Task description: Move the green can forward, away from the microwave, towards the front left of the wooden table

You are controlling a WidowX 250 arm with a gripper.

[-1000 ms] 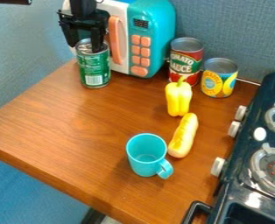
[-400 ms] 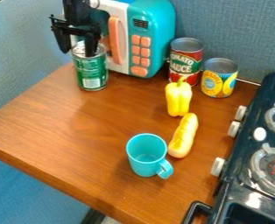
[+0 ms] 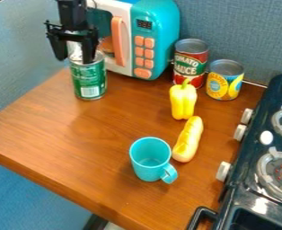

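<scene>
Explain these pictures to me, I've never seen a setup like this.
The machine is a black robot arm, entering at the upper left. Its gripper has two fingers, spread apart, one of them at the top of a green can; I can't tell whether it grips the can. A fixed camera looks down at a slant. On the wooden counter are a toy microwave, a red can, a yellow can, a yellow bell pepper, a bun and a teal mug. At the right is a toy stove.

bright light leaves soft shadows on the counter (image 3: 53, 130) and glare on the stove (image 3: 260, 205).
</scene>
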